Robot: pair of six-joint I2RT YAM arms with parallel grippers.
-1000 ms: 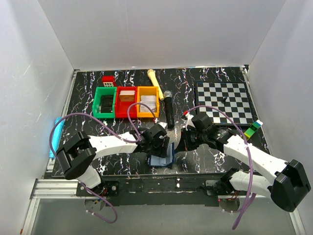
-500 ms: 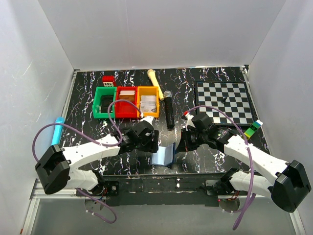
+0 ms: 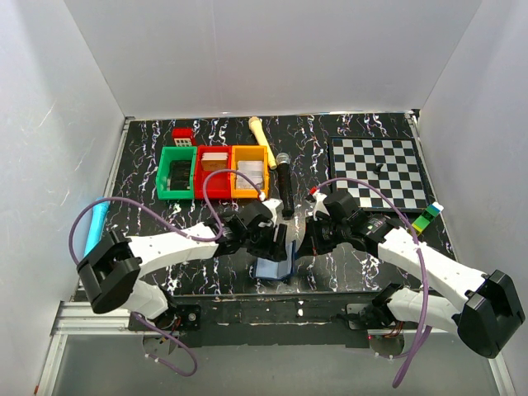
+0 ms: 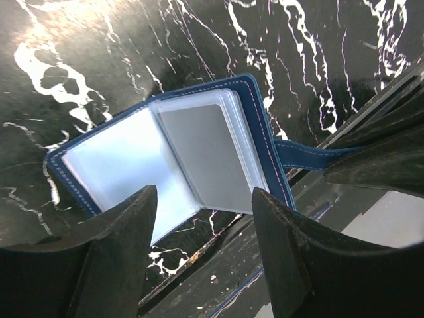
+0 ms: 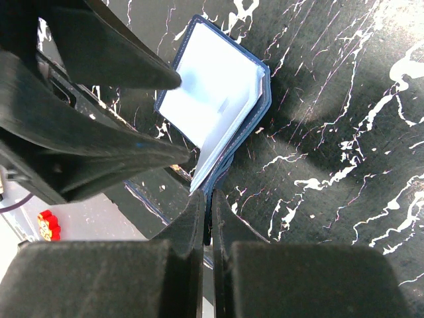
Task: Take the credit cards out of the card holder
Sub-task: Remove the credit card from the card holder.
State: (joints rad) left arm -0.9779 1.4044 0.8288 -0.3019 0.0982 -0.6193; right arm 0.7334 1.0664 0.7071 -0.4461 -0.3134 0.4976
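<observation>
— Checking progress first: are any of the credit cards out yet?

— None that I can see. The card holder (image 3: 275, 266) lies opened near the front edge of the table (image 3: 371, 128), and a grey card (image 4: 202, 156) sits inside a clear sleeve on its inner face. No loose card shows on the table around it. Opening is done; I judge that all the pulling out is left to do.

— How many cards are in there?

— Hard to say. The sleeves stack and catch the glare, so perhaps more than one.

— Where does the holder lie relative to the left fingers?

— The left fingers (image 4: 126, 232) are spread and hang over it, touching nothing. From the left wrist camera the open faces show in the gap between them, with the grey card near the middle.

— And on the right?

— The right fingers (image 5: 189, 225) are pressed together, pinching the holder by the blue strap on its outer edge. That half stands up from the table while the other half lies flat.

— So it sits between the two arms?

— Yes, just beside both: held by the right fingers, with its inside turned toward the left fingers.
</observation>
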